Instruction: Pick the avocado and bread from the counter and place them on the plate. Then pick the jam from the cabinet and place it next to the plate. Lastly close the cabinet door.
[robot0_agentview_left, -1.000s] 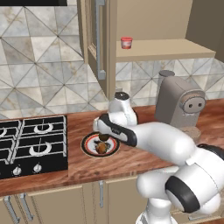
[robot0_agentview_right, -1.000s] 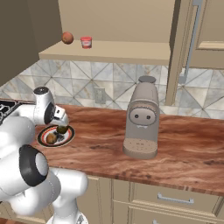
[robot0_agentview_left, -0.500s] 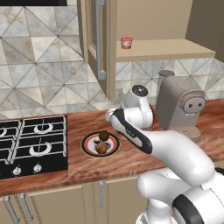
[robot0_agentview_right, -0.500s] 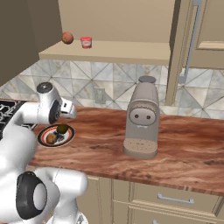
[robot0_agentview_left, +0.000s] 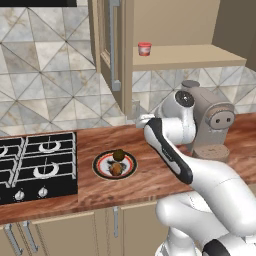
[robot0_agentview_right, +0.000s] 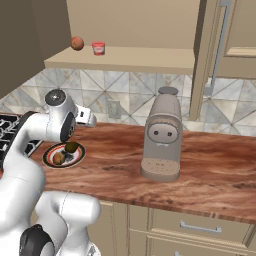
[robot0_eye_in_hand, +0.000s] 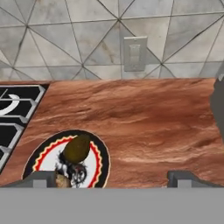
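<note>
A reddish-brown wood-grain worktop (robot0_agentview_left: 150, 175) runs under a tiled wall. The robot's jaws (robot0_eye_in_hand: 111, 177) stand wide apart and hold nothing, raised above the worktop and facing the wall.

Below the jaws and toward their left tip lies the round white plate (robot0_agentview_left: 101, 161) with its red-and-black rim. On it sits the avocado (robot0_eye_in_hand: 76, 149), a dark olive egg shape whose long axis in the hand view tilts up and to the right, away from the jaws. Just beside it, nearer the jaws, is the golden-brown bread (robot0_agentview_left: 116, 169); in the hand view the left finger tip hides most of it, so its direction cannot be told.

Well above the jaws, on the shelf of the open wall cabinet (robot0_agentview_left: 190, 55), the small red jam (robot0_agentview_left: 144, 48) jar stands upright, its long axis vertical. In the right base view a small reddish-brown ball (robot0_agentview_right: 77, 43) rests on the same shelf just beside the jar. The cabinet door (robot0_agentview_left: 107, 42) stands swung out toward the room, its long silver bar handle (robot0_agentview_left: 114, 50) vertical, above and slightly left of the jaws.

To the jaws' left, past the plate, is a black hob (robot0_agentview_left: 35, 162). To their right stands a beige coffee machine (robot0_agentview_right: 162, 137) on the worktop. Straight ahead on the tiles is a pale wall socket (robot0_eye_in_hand: 134, 53).
</note>
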